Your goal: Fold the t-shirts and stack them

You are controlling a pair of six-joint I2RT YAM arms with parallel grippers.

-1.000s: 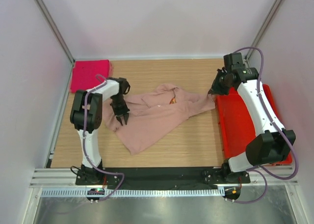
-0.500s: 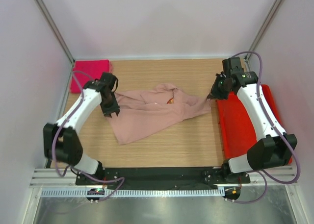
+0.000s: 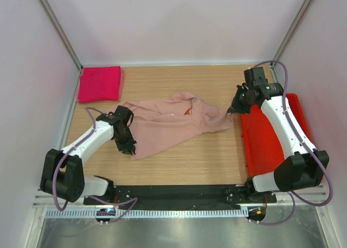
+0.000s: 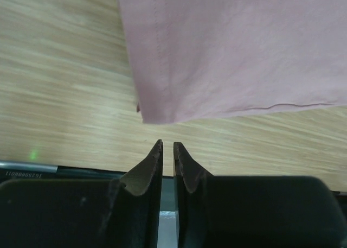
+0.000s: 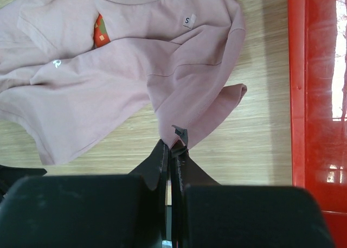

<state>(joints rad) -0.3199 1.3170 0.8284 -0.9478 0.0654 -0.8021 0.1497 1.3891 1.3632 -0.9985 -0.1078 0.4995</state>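
Along the left edge of the table (image 3: 217,156) the left arm (image 3: 91,140) lies low, stretched from its base toward the middle, wrist bent down. The left gripper (image 4: 167,145) sits just off the near-left corner of the pale shirt (image 4: 233,52); its jaws are all but together, only a thin slit between them, with nothing in it and the cloth corner just beyond the tips.

The right arm (image 3: 282,118) rises from the near-right corner and reaches over the bin (image 3: 265,139) toward the far edge, wrist turned in to the middle. The right gripper (image 5: 173,145) is clamped on a fold at the shirt's right edge, and the cloth is drawn to a point there.

The pale shirt lies rumpled across the middle of the table, spread between the two grippers, with an orange print (image 5: 101,31) and a small label (image 5: 188,21) showing near the collar. The magenta shirt (image 3: 100,83) lies folded flat in the far-left corner, just beyond the left arm's wrist and well apart from the right arm. The red bin runs along the right edge, just beside the pinched cloth and under the right arm.
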